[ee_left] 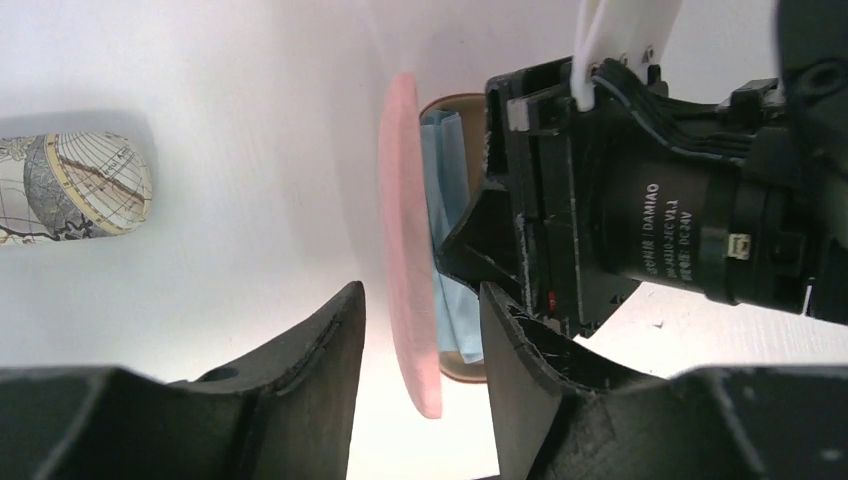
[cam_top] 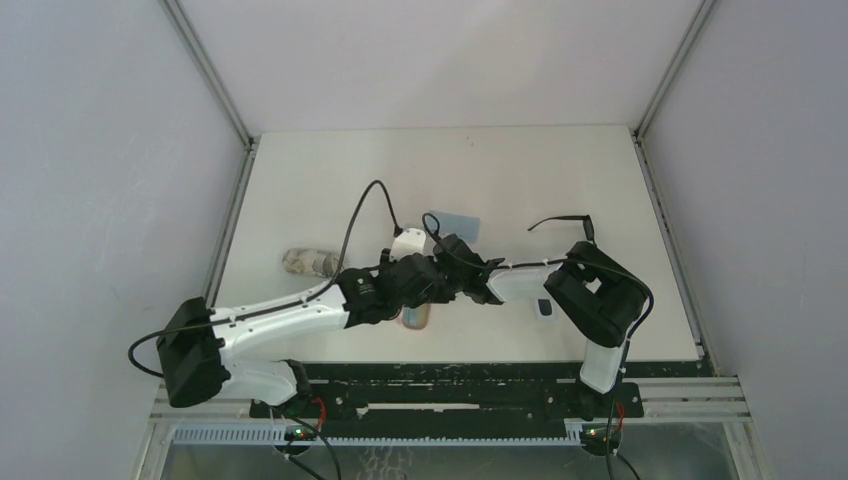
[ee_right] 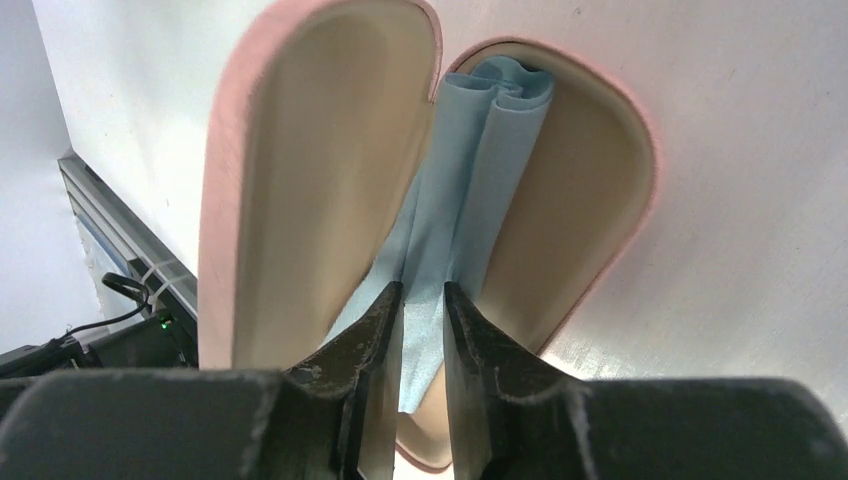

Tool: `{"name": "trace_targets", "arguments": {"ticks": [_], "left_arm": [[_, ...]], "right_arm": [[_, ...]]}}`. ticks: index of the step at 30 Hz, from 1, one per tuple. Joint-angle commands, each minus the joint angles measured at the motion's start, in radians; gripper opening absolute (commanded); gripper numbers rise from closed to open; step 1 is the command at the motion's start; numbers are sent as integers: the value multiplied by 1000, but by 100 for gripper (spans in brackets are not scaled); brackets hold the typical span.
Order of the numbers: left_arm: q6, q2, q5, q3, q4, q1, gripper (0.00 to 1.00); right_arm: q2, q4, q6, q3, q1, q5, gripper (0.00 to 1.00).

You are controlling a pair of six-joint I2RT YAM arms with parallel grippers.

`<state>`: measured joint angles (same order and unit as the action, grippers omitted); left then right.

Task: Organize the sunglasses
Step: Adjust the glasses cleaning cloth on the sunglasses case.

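The sunglasses [cam_top: 565, 222] lie unfolded on the table, right of centre, away from both grippers. A pink case [cam_top: 415, 318] lies open near the front edge under the two wrists. In the left wrist view its raised lid [ee_left: 408, 250] stands edge-on between the jaws of my left gripper [ee_left: 420, 290], which are open with a gap on each side. My right gripper [ee_right: 422, 290] reaches into the case [ee_right: 560, 200], its fingers closed narrowly on a fold of the light-blue cloth [ee_right: 470, 170] that lies inside.
A grey map-patterned case [cam_top: 308, 262] lies shut to the left of the arms. A second light-blue cloth [cam_top: 452, 221] lies flat behind the grippers. The right arm's black wrist motor [ee_left: 660, 210] fills the space beside the left gripper.
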<state>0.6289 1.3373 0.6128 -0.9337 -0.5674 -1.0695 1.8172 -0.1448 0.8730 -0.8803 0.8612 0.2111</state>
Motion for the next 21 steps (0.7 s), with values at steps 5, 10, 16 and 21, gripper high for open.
{"name": "trace_targets", "arguments": {"ticks": [5, 10, 16, 21], "left_arm": [[71, -216, -124, 214, 227, 129, 53], [83, -316, -330, 371, 398, 252, 59], [131, -366, -524, 545, 651, 374, 68], [186, -392, -675, 684, 923, 473, 74]], "right_arm": [[-4, -12, 3, 1, 1, 0, 20], [-9, -18, 4, 9, -4, 2, 20], [-8, -26, 6, 17, -6, 8, 20], [-7, -28, 4, 18, -11, 15, 20]]}}
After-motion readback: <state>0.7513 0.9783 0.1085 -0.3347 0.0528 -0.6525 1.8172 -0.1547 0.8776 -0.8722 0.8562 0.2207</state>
